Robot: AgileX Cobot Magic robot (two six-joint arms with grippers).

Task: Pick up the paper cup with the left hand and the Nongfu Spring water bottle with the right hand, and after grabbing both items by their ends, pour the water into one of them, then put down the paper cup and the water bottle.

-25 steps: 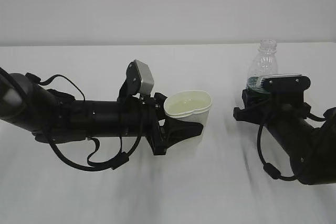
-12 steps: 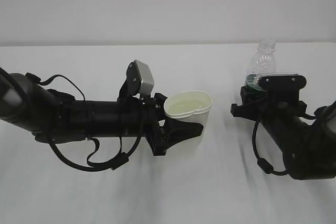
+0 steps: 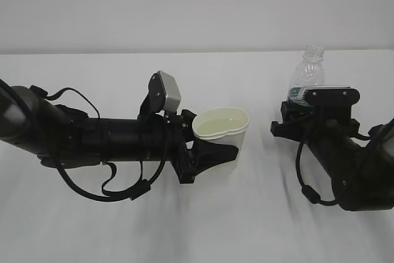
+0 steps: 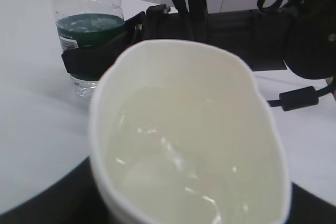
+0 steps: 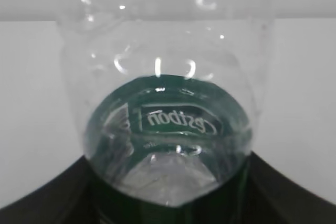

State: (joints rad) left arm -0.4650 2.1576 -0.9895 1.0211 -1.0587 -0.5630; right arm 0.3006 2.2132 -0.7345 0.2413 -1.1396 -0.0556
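Right claw (image 3: 295, 110) holds the upright bottle (image 3: 307, 73) steady at 3 o'clock, still gripping it; left claw (image 3: 212, 149) squeezes the filled cup (image 3: 221, 129). Pour's done.

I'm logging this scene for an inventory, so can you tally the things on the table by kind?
Paper cup: 1
Water bottle: 1
Robot grippers: 2, left gripper and right gripper
Total: 4
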